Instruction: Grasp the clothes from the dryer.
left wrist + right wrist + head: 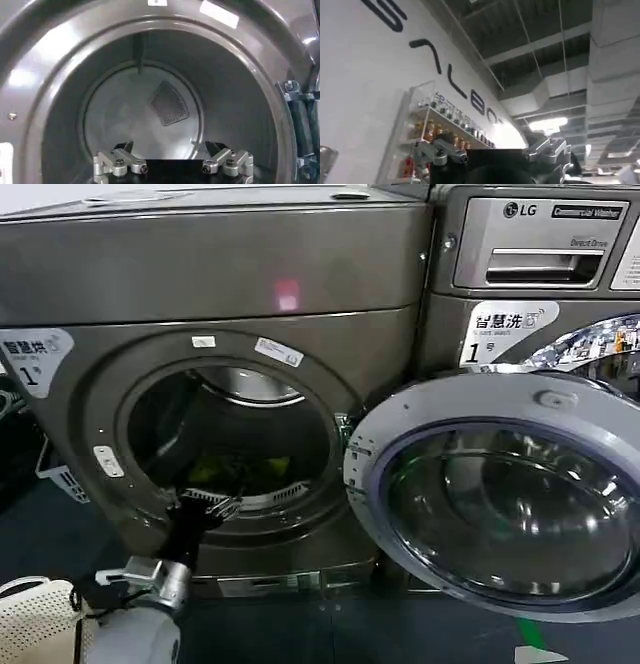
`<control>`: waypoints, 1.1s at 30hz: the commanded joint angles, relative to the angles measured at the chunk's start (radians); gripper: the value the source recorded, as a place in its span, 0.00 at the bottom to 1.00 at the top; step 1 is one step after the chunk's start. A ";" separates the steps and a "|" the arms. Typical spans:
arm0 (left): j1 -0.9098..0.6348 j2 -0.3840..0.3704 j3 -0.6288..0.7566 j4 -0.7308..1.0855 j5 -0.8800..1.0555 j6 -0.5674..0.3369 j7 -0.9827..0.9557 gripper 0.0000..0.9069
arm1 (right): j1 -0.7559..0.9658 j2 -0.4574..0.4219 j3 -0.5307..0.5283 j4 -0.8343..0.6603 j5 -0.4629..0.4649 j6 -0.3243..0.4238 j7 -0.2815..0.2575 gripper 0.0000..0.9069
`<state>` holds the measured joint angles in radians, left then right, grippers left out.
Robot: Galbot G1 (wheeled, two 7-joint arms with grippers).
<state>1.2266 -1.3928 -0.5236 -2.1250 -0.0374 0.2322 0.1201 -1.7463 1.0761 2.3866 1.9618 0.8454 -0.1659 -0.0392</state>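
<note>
Head view: dryer [230,284] far left, porthole door [500,494] swung open right. Clothes [240,474], yellow-green bundle, low on drum floor just beyond left gripper [205,506] at porthole's lower lip. Left wrist view: fingers [117,162] spread, nothing held. You should dip wrist, reach deeper, straddle bundle, clear rim before clenching. Right gripper [495,157] parked, aimed at ceiling, released.

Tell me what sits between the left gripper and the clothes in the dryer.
In the head view, the left gripper sits at the dryer's lower porthole rim; the clothes lie just beyond in the drum. Only the rim lip and bare drum floor separate them.
</note>
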 commanded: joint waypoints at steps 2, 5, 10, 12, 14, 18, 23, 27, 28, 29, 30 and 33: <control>-0.170 -0.003 0.039 0.227 0.002 -0.011 -0.008 1.00 | -0.010 -0.002 0.027 -0.003 -0.040 -0.028 0.018 1.00; -0.259 -0.006 0.055 0.341 -0.004 -0.024 -0.013 1.00 | -0.011 0.000 0.030 -0.005 -0.040 -0.029 0.017 1.00; -0.488 0.008 0.084 0.544 -0.024 -0.036 -0.013 1.00 | -0.004 0.011 0.018 -0.002 -0.039 -0.028 0.012 1.00; -0.561 0.019 0.107 0.658 -0.019 -0.068 -0.015 1.00 | -0.001 0.012 0.014 -0.001 -0.039 -0.027 0.012 1.00; -0.608 0.023 0.123 0.738 -0.015 -0.084 -0.017 1.00 | 0.000 0.012 0.013 -0.003 -0.039 -0.026 0.012 1.00; -0.699 0.032 0.170 0.871 -0.013 -0.095 -0.014 1.00 | 0.001 0.009 0.014 -0.009 -0.038 -0.024 0.010 1.00; -0.813 0.040 0.223 1.089 -0.003 -0.123 0.010 1.00 | 0.006 0.006 0.014 -0.018 -0.036 -0.022 0.008 1.00; -0.918 0.046 0.264 1.231 0.045 -0.120 0.085 1.00 | 0.009 0.004 0.008 -0.025 -0.036 -0.019 0.004 1.00; -0.953 0.047 0.275 1.266 0.054 -0.119 0.116 1.00 | 0.011 0.003 0.006 -0.026 -0.036 -0.019 0.004 1.00; -0.977 0.048 0.287 1.309 0.072 -0.120 0.151 1.00 | 0.013 0.003 0.003 -0.026 -0.036 -0.019 0.003 1.00; -1.008 0.051 0.296 1.349 0.108 -0.125 0.181 1.00 | 0.015 0.003 0.001 -0.027 -0.036 -0.019 0.002 1.00; -1.070 0.072 0.356 1.416 0.193 -0.136 0.323 1.00 | 0.022 0.004 -0.005 -0.028 -0.036 -0.018 0.001 1.00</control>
<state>0.3673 -1.3365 -0.2633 -0.9977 0.0323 0.1135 0.2347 -1.7256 1.0809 2.3822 1.9351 0.8106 -0.1842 -0.0401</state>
